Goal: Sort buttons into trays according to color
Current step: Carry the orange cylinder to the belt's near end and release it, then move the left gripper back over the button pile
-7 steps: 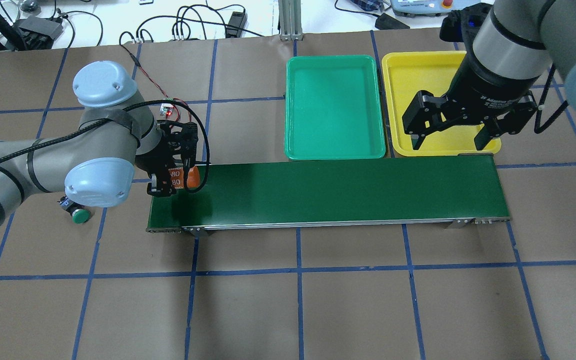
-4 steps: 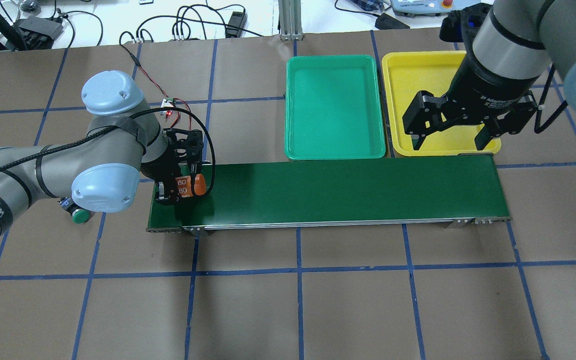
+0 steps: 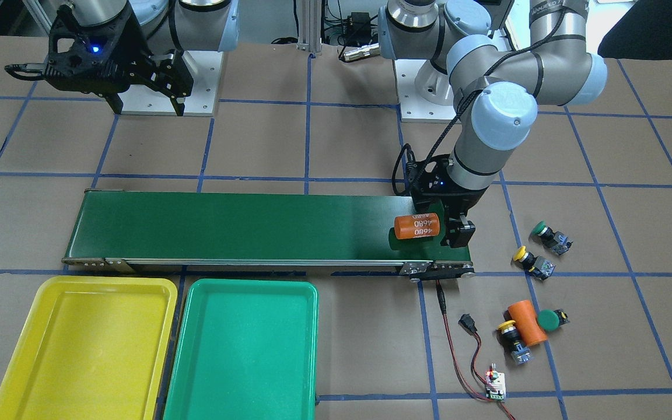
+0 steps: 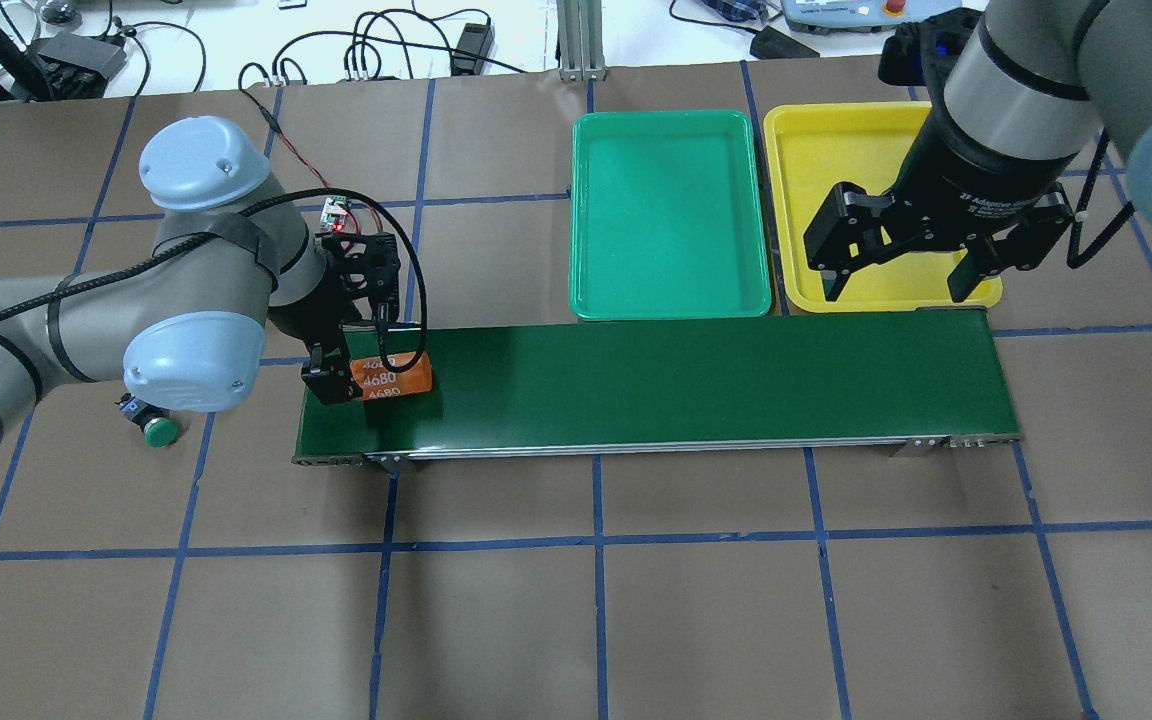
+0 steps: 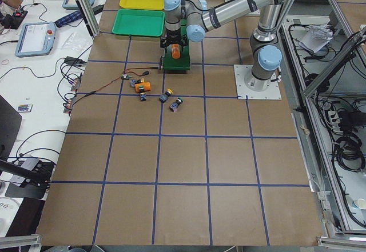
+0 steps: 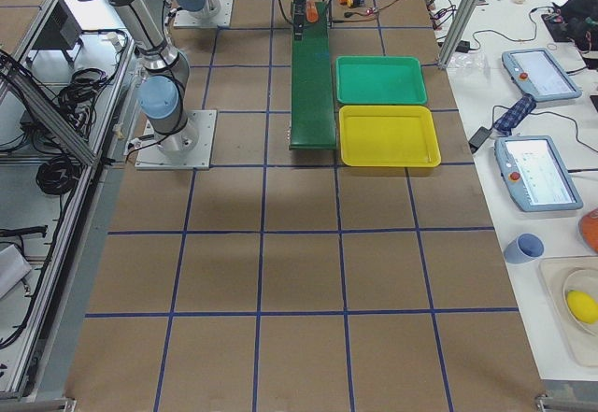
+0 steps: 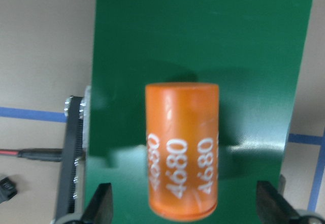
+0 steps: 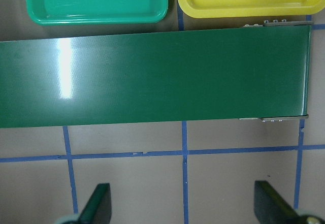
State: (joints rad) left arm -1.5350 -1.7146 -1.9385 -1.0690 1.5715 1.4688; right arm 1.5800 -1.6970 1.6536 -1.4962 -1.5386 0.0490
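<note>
— Exterior front-facing view: what's in the trays?
— Only glossy bare plastic shows in the yellow tray (image 3: 85,350) and the green tray (image 3: 242,356). Four mushroom-capped buttons (image 3: 521,254) lie on brown paper past the belt's end.
— Grippers?
— The left gripper (image 7: 185,209) is spread wide around an orange 4680 cylinder (image 7: 182,148) lying on the smooth conveyor belt (image 3: 225,224), untouched. The right gripper (image 4: 896,285) is spread, holding nothing.

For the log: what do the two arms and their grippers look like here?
The left arm and right arm are silver-grey tubes with pale blue joint caps. A black cable is strapped along the left one. The left gripper and right gripper are black; the right one's body bears white print, "2F Adaptive".
</note>
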